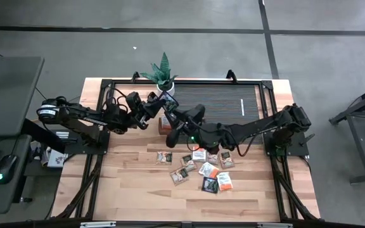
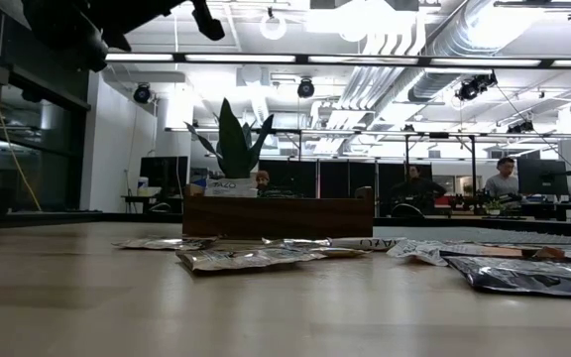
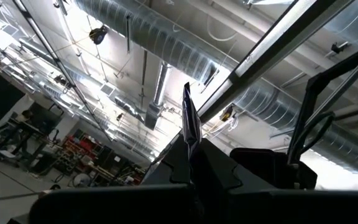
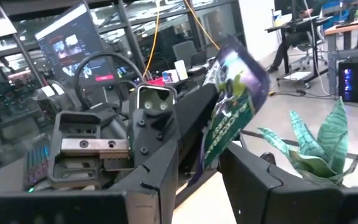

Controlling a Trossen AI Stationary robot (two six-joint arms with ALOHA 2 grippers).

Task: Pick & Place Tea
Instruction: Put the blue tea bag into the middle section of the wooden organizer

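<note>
Overhead, both grippers (image 1: 163,107) on one sachet (image 4: 229,118).

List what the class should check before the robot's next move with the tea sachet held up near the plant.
1. Left hand shut on dark sachet: ok.
2. Right hand gripping a sachet: not yet.
3. Wooden tray in view beside plant: ok.
4. Both hands clear of the plant's leaves: cannot tell.
5. Table cleared of tea: not ok, loose sachets lie on it.
</note>
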